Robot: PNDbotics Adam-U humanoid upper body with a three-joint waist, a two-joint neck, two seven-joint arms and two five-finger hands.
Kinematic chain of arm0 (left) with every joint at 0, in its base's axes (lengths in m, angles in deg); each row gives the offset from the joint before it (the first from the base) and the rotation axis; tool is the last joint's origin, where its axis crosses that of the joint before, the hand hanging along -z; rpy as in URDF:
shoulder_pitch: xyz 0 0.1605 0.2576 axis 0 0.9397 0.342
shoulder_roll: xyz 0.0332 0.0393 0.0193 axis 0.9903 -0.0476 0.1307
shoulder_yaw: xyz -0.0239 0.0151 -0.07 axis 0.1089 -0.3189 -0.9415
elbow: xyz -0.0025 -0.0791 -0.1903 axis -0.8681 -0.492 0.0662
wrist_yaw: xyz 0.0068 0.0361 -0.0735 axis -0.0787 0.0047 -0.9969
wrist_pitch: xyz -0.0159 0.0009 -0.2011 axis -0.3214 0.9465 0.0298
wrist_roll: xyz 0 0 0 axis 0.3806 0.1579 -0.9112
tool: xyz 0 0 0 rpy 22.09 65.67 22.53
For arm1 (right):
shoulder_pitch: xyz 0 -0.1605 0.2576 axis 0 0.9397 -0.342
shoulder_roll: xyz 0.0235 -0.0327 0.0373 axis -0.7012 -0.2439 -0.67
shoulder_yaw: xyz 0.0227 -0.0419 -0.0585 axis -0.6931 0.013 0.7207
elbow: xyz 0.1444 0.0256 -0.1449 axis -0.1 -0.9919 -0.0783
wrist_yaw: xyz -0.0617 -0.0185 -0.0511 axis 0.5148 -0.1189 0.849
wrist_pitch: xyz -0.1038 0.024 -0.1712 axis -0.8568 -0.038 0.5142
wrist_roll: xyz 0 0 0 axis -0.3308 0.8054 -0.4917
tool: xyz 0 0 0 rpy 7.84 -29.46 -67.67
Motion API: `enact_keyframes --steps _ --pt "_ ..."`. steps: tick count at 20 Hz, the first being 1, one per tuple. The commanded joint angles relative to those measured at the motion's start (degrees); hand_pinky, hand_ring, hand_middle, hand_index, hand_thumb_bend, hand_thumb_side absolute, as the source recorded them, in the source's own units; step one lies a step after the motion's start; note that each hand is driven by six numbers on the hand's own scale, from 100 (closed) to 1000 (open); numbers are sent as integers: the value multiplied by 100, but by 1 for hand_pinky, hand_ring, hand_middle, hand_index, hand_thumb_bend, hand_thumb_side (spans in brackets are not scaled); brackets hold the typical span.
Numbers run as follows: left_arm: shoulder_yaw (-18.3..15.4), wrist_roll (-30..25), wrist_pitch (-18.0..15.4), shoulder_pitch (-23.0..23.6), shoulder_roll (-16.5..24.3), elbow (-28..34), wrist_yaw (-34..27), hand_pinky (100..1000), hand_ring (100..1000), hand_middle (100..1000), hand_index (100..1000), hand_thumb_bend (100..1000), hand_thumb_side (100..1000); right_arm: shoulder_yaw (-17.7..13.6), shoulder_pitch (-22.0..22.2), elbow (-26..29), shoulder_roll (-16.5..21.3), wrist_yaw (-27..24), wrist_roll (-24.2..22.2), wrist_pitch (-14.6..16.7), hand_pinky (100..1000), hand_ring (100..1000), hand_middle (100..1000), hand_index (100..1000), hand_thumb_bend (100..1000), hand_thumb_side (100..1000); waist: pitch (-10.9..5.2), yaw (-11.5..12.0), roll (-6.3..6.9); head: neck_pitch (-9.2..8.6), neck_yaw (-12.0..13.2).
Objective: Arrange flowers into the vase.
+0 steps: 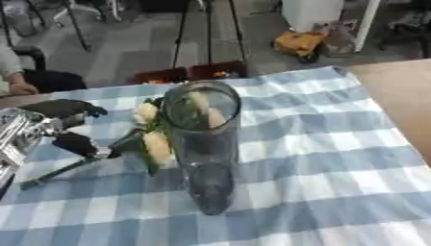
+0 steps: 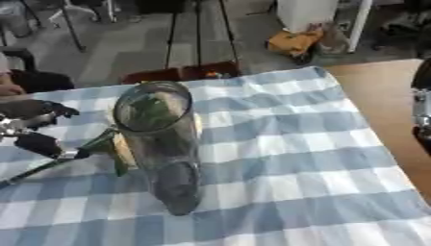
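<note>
No brand, label or lettering can be read on anything in front of you.

Left eye view: your left robot hand [image 1: 59, 129] comes in from the left edge, silver joints at the wrist and black fingers pointing right across the table [image 1: 387, 96]. Its fingers and thumb are open at the green stem of a flower [image 1: 154, 139], which runs from the lower left up toward the right. The pale cream blooms sit just beside the upper wall of the glass vase [image 1: 204, 144], on its left side, and seem to touch it. More cream petals and green leaf show through the vase's round mouth; whether they are inside the vase or seen through the glass from behind, you cannot tell. The vase stands upright on the blue-and-white checked cloth [image 1: 320, 158], right of your hand and near it.

Right eye view: the same open hand shows, with the stem slanting up to the vase's left wall. Your right robot hand [image 2: 422, 108] shows only as a dark and silver sliver at the right edge, over bare wood, well apart from the vase; its fingers cannot be made out.
</note>
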Motion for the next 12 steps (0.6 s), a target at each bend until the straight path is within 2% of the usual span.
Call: enact_keyframes --steps 1,12 --pt "-23 232 -104 -175 30 -150 72 605 774 837 917 645 773 16 -39 91 74 -49 -18 -9 840 806 622 809 100 904 -93 -9 -8 -69 27" --pt "-80 402 -230 -341 -253 -757 210 590 768 827 915 581 753 32 -56 91 84 -73 -18 -21 842 807 620 809 100 899 -30 -100 21 -96 81"
